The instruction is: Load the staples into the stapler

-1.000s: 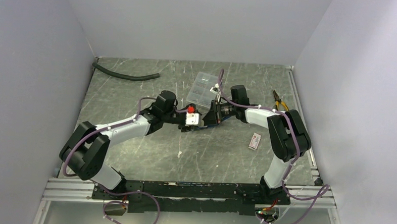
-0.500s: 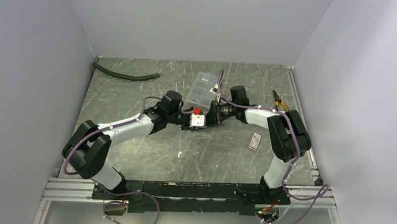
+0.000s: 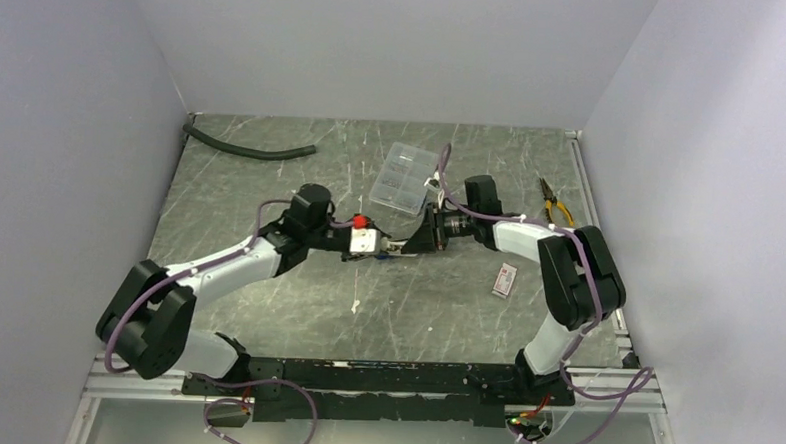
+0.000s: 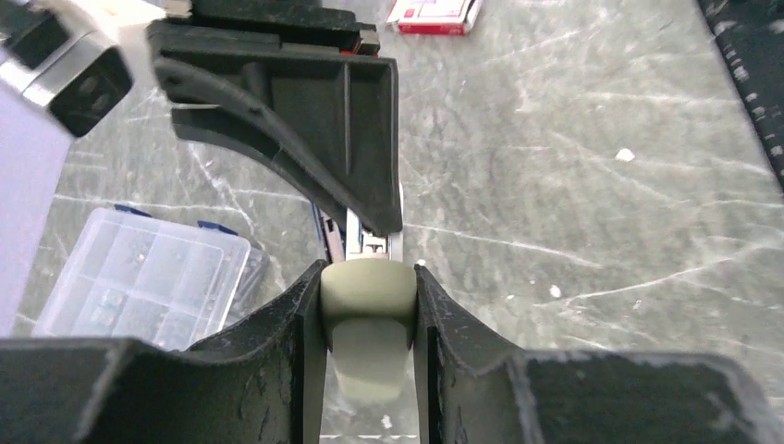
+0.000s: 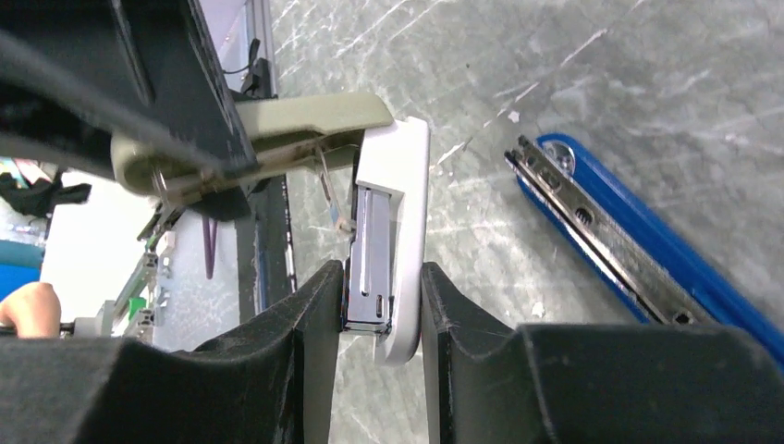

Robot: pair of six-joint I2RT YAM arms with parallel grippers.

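**A:** While the left gripper [image 4: 367, 282] is clamping the rounded end of the cream plastic cover arm [image 5: 305, 116], which step are we performing?

**B:** We are opening the white plastic stapler with the chrome magazine [image 5: 411, 176]. The right gripper [image 5: 381, 277] is pinching the white shell and the magazine between nearly closed fingers. The left gripper is closed on the cover arm, which is standing swung away from the magazine.

**A:** Where are the staples?

**B:** We are not seeing the strips themselves. The small white cardboard box with the red end [image 3: 507, 279] is lying on the grey marbled table [image 3: 265, 307], to the right of the grippers and well apart from the stapler. Neither gripper is holding it.

**A:** What is the next move calling for?

**B:** In our judgement, we are needing the magazine channel fully exposed. One gripper should then be freed to fetch a strip while the other is steadying the stapler. We are also noting a blue bar with a metal channel [image 5: 638, 245] just beside the stapler. We cannot tell whether it belongs to it.
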